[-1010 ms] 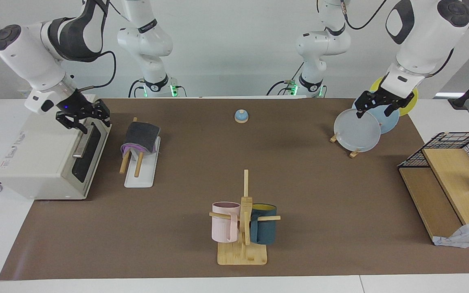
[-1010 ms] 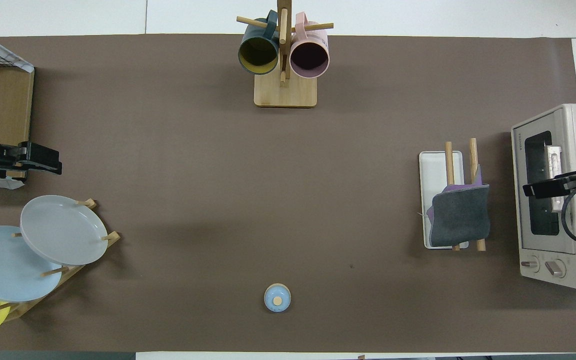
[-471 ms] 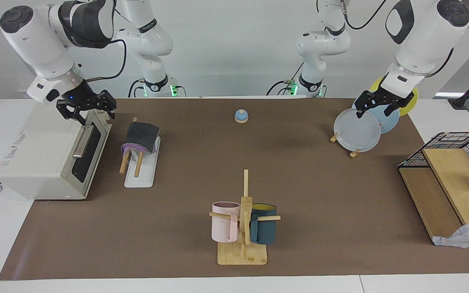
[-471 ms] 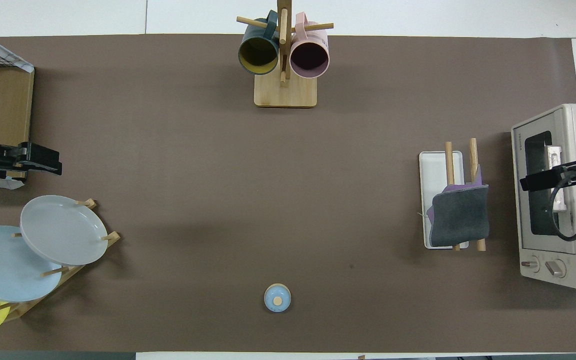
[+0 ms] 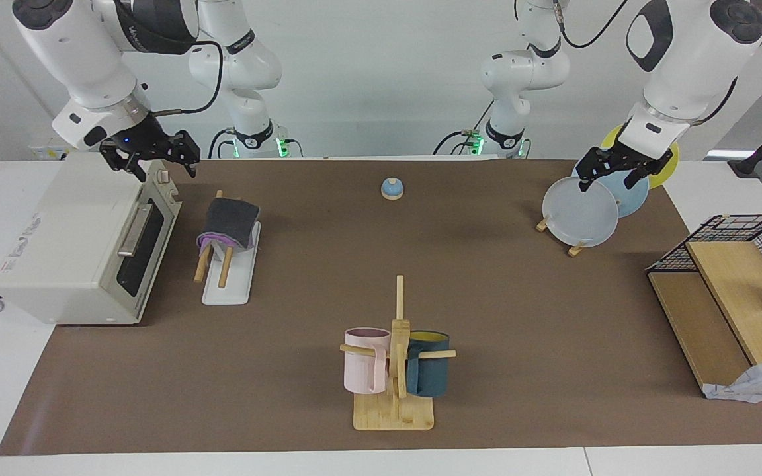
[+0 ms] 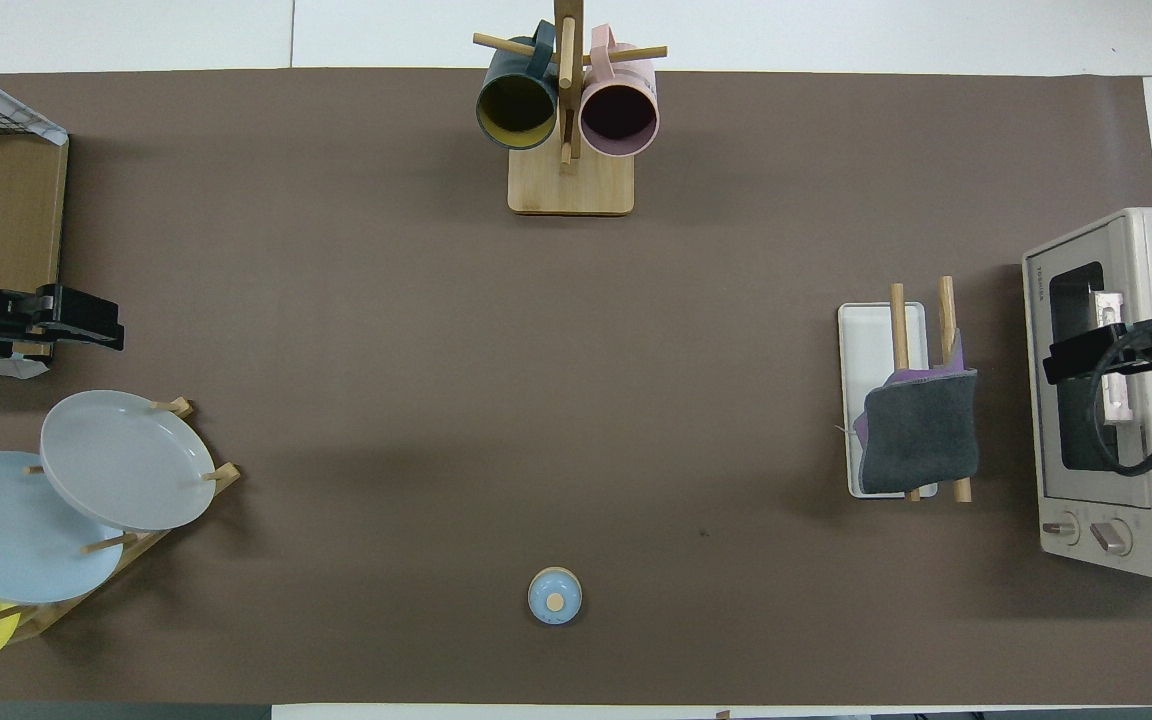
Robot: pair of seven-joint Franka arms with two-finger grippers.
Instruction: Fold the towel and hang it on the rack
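The towel [image 5: 230,221] [image 6: 918,435] hangs folded over the rack's two wooden rods, dark grey face out and a purple edge showing underneath. It covers the end of the rack [image 5: 225,284] [image 6: 871,330] nearer the robots, and the white base lies bare beyond it. My right gripper [image 5: 164,169] [image 6: 1061,362] is up in the air over the rack, in front of the toaster oven, open and holding nothing. Over the plate stand at the left arm's end of the table, my left gripper [image 5: 609,182] [image 6: 86,330] hangs open and empty.
A toaster oven [image 5: 77,244] [image 6: 1116,400] stands beside the rack. A mug tree [image 5: 394,370] [image 6: 568,120] with pink and blue mugs is farthest from the robots. A small blue bell [image 5: 391,189] [image 6: 555,596], a plate stand [image 5: 583,211] [image 6: 121,460] and a wooden shelf with wire basket [image 5: 731,291] also sit here.
My right gripper has risen and moved slightly in toward the table's middle, still in front of the toaster oven's door. The towel, rack and left arm have not moved.
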